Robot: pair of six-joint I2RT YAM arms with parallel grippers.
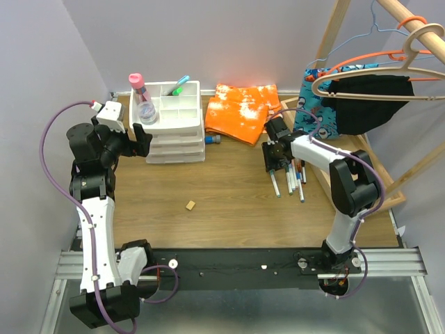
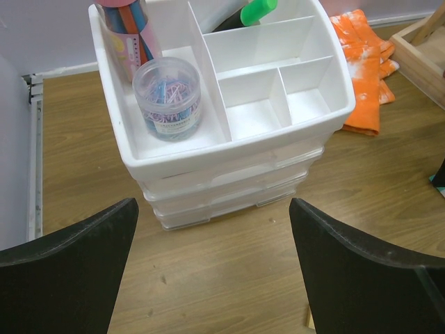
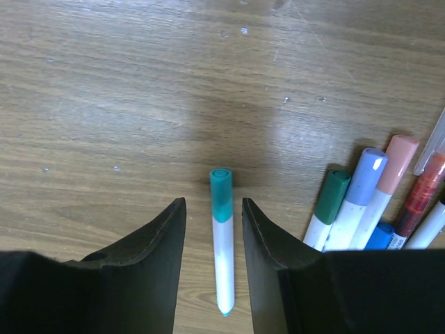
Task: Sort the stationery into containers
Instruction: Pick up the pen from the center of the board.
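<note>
The jar (image 2: 167,97) label is blurring past reading. The right claw (image 3: 213,207) is straddling, half-open and untouching, a teal-capped pen (image 3: 222,250) lying on the desk (image 3: 104,104); the left claw (image 2: 213,209) is gaping wide, facing the drawer unit (image 2: 229,167).

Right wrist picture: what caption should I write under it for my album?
Right claw straddling a slim white teal-capped pen on the wooden table, other capped pens bunched nearby.
</note>
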